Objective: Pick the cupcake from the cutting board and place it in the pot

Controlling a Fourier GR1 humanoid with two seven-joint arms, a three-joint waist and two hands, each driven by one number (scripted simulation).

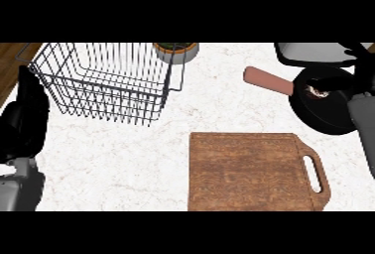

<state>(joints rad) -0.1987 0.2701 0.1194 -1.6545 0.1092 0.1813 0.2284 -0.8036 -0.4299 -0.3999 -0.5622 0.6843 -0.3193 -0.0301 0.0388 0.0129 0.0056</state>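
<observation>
Cupcake (316, 92): it is sitting inside the pot, only partly showing as a small brown and white patch beside the right hand; it is no longer lying on the cutting board.
Pot (330, 116): a dark, round pan with a reddish handle (268, 81) pointing up and left, standing on the tabletop at the right edge of the view.
Cutting board (253, 171): a brown wooden board with a slot grip on its right side, lying low in the middle with nothing on it.
Right hand (358, 69): it is hovering over the pot's far rim, dark against the dark pan, so I cannot tell whether its fingers are spread or curled, or whether they are touching the cupcake.
Left hand (22, 124): it is resting at the view's left edge beside the wire basket (110, 82); its black shape is not showing how the fingers are standing.
Tabletop (110, 154): pale marble, also carrying a small grey planter (176, 51) at the top.
Handling: the cupcake is likely light and soft, its topping easily smeared, so taking it by the sides of the base would be safest.
Progress: placing looks done or nearly so, judging from where the cupcake is lying.
</observation>
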